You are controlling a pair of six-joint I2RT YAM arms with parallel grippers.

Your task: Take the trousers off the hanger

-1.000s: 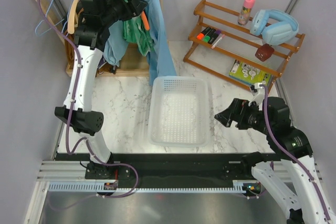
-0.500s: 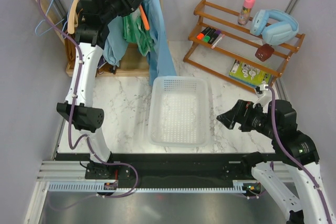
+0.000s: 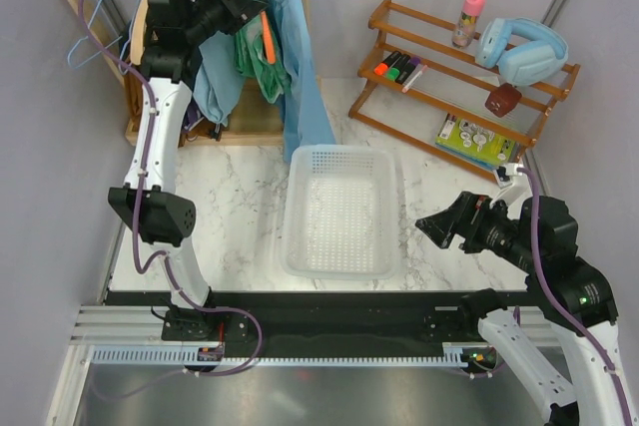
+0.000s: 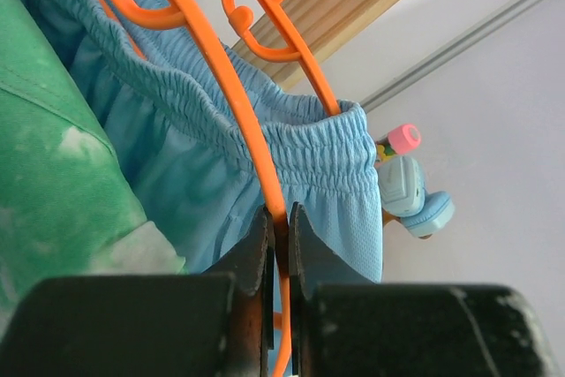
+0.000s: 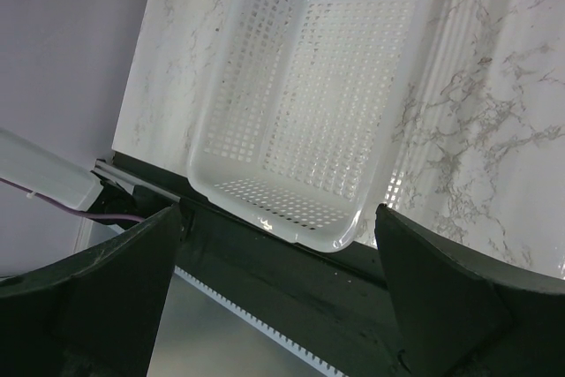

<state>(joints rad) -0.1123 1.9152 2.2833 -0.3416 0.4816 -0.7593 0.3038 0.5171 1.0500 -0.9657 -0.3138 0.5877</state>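
At far-left rack: left claw (image 4: 281,227) pinched thin bright orange plastic hanger (image 4: 231,94) by its sloping arm, probably to steady it. Green white-blotched fabric trousers (image 4: 53,156) hung just left of the grip. Near right: right claw (image 3: 431,224) spread wide, waiting over desk (image 3: 240,207).

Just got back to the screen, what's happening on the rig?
The left gripper is raised at the back left, jaws shut on the orange hanger. The green trousers hang right beside it, not yet taken off. The right gripper hovers open and empty next to the white basket.
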